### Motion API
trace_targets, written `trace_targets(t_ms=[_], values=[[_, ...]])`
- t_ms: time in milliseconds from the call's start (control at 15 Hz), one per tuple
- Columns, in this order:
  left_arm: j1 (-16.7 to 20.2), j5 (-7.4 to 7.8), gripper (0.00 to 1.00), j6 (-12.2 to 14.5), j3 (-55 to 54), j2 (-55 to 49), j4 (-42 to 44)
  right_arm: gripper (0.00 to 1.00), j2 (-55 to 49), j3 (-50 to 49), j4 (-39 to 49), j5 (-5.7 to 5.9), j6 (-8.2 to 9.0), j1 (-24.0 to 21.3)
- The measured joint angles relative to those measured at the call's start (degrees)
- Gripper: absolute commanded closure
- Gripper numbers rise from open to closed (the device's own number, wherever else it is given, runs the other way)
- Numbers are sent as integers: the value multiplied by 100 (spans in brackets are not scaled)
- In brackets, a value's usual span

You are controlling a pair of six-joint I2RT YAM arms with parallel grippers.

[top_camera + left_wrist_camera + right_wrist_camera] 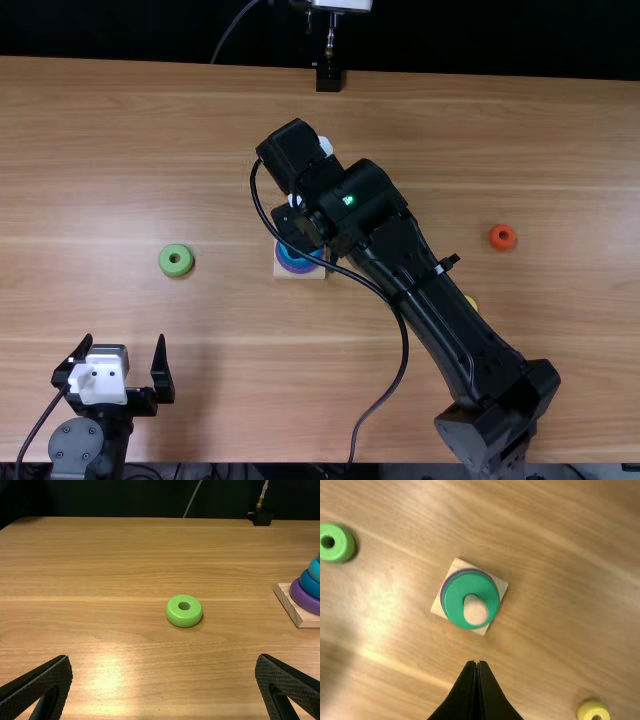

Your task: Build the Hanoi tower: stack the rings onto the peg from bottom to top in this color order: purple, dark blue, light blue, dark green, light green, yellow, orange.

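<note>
A purple, blue and green ring stack (454,600) is on a square wooden base (502,584). Left is a round light green ring (167,260); right are a round orange ring (495,240) and round yellow ring (590,709).

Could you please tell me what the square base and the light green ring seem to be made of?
The square base looks like pale, unpainted wood, since grain lines show on its side. The light green ring has a smooth, even, slightly glossy coat; it could be painted wood or plastic, as no bare material shows through the colour.
</note>
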Motion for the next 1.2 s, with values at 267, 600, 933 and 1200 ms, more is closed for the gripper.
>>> trace_targets(t_ms=[267, 600, 933, 1200], values=[[0, -2, 0, -2, 0, -2, -2, 20, 0, 13, 72, 24, 31, -2], [0, -4, 0, -2, 0, -2, -4, 0, -527, -299, 190, 151, 42, -2], [0, -2, 0, 0, 0, -2, -2, 0, -2553, -2907, 3136, 365, -11, -739], [0, 0, 0, -2, 0, -2, -2, 0, -3805, -4804, 4651, 407, -42, -1652]])
